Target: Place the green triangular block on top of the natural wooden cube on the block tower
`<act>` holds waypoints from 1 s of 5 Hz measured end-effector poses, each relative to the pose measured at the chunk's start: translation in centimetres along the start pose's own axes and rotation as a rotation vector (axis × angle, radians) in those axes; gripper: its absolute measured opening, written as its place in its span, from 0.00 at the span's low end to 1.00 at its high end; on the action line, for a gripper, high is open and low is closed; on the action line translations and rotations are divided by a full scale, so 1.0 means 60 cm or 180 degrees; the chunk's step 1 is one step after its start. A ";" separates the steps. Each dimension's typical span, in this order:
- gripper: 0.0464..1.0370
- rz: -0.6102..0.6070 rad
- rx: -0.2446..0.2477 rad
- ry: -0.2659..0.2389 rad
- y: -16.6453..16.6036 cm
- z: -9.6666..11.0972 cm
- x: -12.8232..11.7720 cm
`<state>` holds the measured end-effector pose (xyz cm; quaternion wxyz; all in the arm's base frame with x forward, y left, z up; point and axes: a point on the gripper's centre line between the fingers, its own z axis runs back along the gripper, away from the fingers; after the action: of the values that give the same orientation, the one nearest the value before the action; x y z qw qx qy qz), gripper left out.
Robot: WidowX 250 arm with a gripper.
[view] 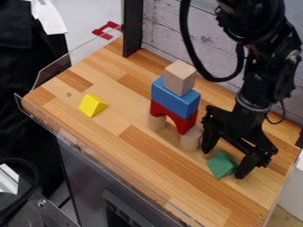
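Lower right of the frame, a green block (222,165) with slanted faces lies on the wooden tabletop (127,148), framed by the wide-spread fingers of a black gripper (223,163) that hangs over it, holding nothing. One finger stands to the block's upper left, the other just beside it at lower right; whether either touches the block cannot be told. The sloping faces look liable to slip or twist if the fingers close unevenly.

The greater hazard appears to be next door, near the center of the frame, where the upper-left finger stands close by a wooden cylinder (190,138). A sideways nudge there could shift that pillar and bring down the tower resting on it: a red arch (188,126) spanning this cylinder and a second cylinder (156,122) to its left, a blue block (174,101) atop the arch, and a plain wooden cube (180,77) at the summit. The arm's nearness to the stack would leave little room for a stray swing.

Farther off, left of the tower, a yellow block (92,105) sits alone, well apart from the gripper.
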<state>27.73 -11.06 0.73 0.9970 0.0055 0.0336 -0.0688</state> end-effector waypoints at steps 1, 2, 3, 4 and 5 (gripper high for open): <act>0.96 -0.0023 -0.0032 0.0082 -0.001 -0.006 -0.012; 0.91 -0.0087 -0.0069 0.0168 -0.002 -0.007 -0.018; 0.64 -0.0202 -0.0090 0.0254 -0.007 -0.010 -0.012; 0.52 -0.0248 -0.0156 0.0258 -0.013 -0.009 -0.011; 0.52 -0.0278 -0.0203 0.0224 -0.016 -0.005 -0.010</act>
<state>26.96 -11.94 0.46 0.9910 -0.0253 0.0710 -0.1109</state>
